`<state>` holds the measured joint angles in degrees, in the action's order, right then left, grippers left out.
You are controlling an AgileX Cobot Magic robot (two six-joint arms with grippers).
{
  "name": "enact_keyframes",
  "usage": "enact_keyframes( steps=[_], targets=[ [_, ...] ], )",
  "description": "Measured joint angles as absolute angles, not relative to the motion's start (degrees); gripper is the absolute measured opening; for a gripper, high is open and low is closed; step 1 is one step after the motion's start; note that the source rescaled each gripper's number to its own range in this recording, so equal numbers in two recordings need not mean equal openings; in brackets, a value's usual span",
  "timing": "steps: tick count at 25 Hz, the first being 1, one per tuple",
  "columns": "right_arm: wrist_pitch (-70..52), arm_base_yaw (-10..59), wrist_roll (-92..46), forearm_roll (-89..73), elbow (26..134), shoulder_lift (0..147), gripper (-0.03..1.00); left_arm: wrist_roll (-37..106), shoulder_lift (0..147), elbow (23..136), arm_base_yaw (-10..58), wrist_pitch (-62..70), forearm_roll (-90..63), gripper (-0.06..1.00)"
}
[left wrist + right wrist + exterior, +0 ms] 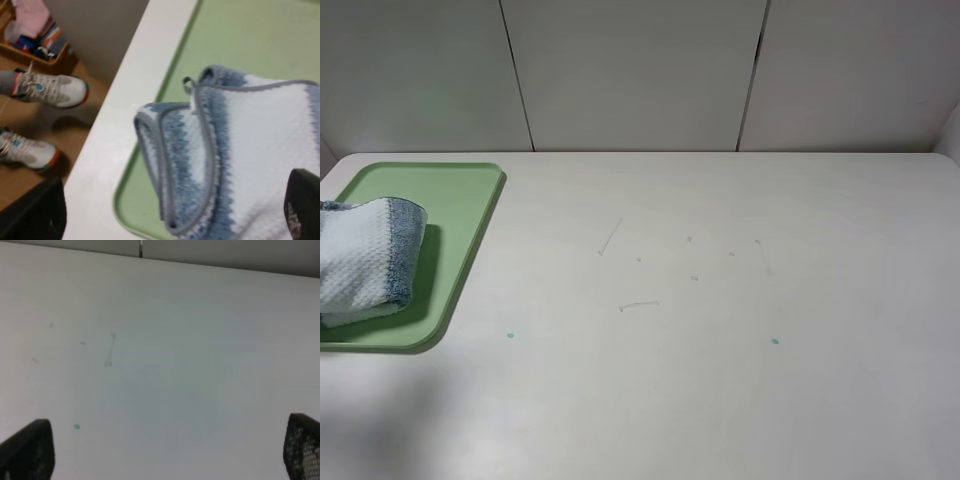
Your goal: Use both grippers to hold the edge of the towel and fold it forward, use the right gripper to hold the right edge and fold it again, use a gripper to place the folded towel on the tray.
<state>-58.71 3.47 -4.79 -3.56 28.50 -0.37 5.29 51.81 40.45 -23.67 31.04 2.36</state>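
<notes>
Towel status, please: where is it lying?

— The soft waffle-textured towel with white and blue-grey stripes point(365, 262) is resting folded on the flat light-green plastic tray with the low rim point(460, 195), at the left end of the white table point(720, 330). One folded corner is reaching the tray's outer rim.

— How is it likely handling?

— Judging by its slumped folds, it is behaving as light, limp cloth: no stiffness, not fragile, not slippery. The thin grey stitched hem point(204, 150) is offering the firmest purchase; pinching through all layers near the folded side should be keeping the stack together.

— Jaw positions?

— The left gripper point(170, 220) is hovering over the towel with jaws spread wide. One fingertip point(302, 207) is showing over the white stripe, the other over the table edge; neither fingertip is touching the cloth. The right gripper point(165, 450) is standing fully open over bare table, well apart from the towel, holding nothing.
</notes>
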Motion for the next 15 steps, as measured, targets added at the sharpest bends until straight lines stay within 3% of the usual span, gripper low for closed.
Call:
enact_keyframes(
  steps=[9, 15],
  targets=[
    [-58.7, 3.5, -4.8, -3.6, 28.5, -0.4, 1.00, 7.3, 41.0, 40.5, -14.9, 40.3, 0.4, 0.86],
    [-58.7, 3.5, -4.8, -3.6, 28.5, -0.4, 1.00, 7.3, 32.5, 39.7, -9.5, 46.5, -0.3, 0.93]
  ],
)
